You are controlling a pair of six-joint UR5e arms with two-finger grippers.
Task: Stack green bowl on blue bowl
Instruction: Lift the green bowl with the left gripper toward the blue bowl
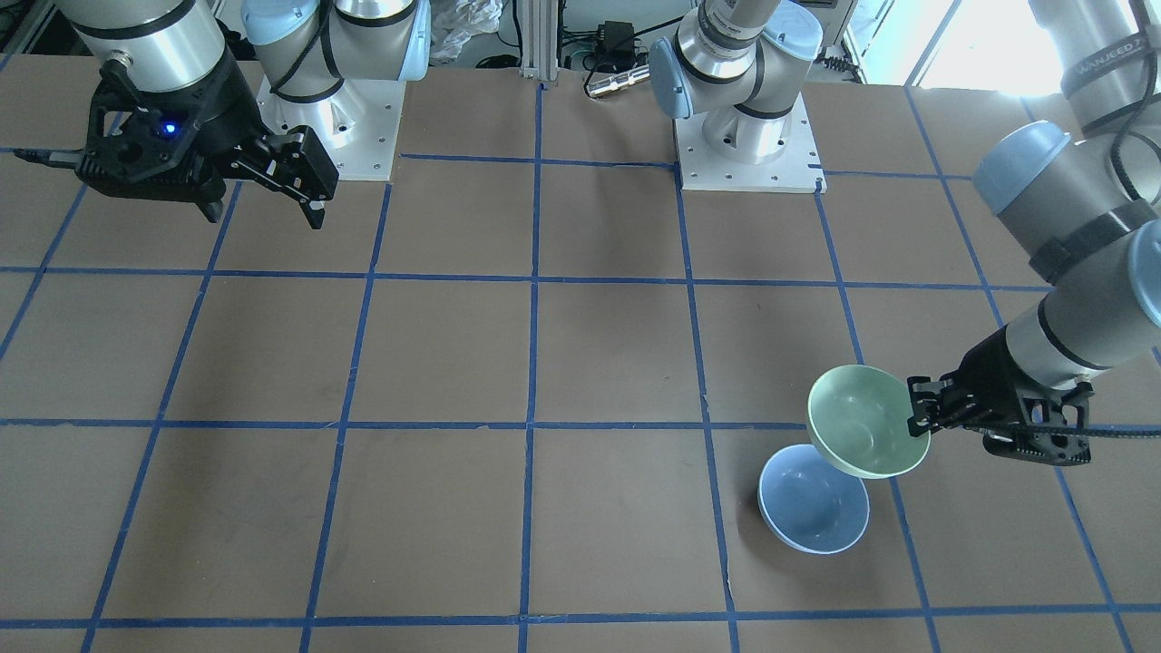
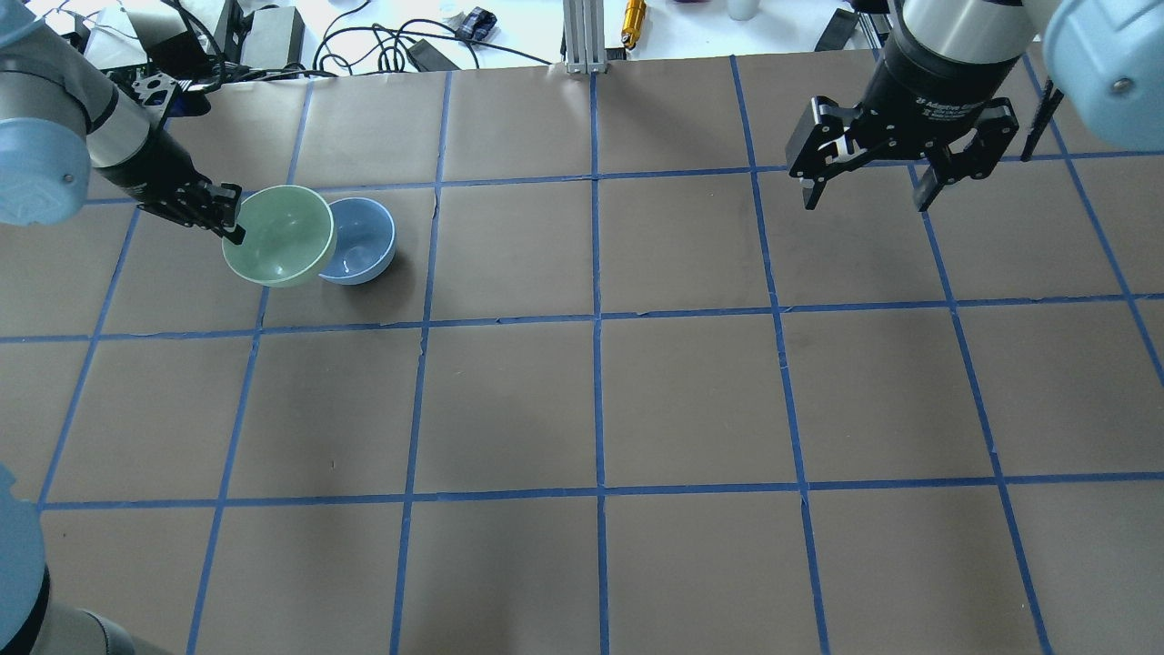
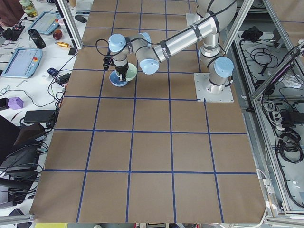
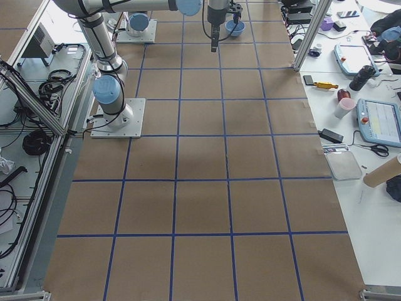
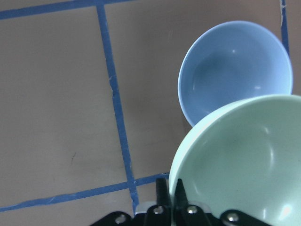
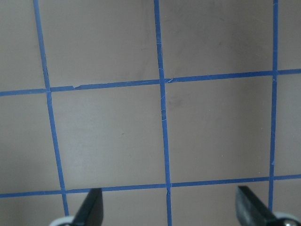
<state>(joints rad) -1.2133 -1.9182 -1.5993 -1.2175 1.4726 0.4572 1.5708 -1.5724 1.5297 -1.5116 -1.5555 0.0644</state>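
My left gripper (image 1: 918, 419) (image 2: 234, 226) is shut on the rim of the green bowl (image 1: 866, 432) (image 2: 278, 235), holding it lifted and tilted. The green bowl overlaps the near edge of the blue bowl (image 1: 812, 501) (image 2: 361, 240), which sits on the table. In the left wrist view the green bowl (image 5: 244, 160) is pinched at its rim at the frame's bottom, with the blue bowl (image 5: 234, 70) beyond it. My right gripper (image 1: 263, 195) (image 2: 868, 191) is open and empty, hovering far from the bowls over the table.
The brown table (image 2: 582, 400) carries a grid of blue tape lines. Both arm bases (image 1: 748, 136) stand at the robot's edge. Cables and tools (image 2: 382, 36) lie beyond the table's far edge.
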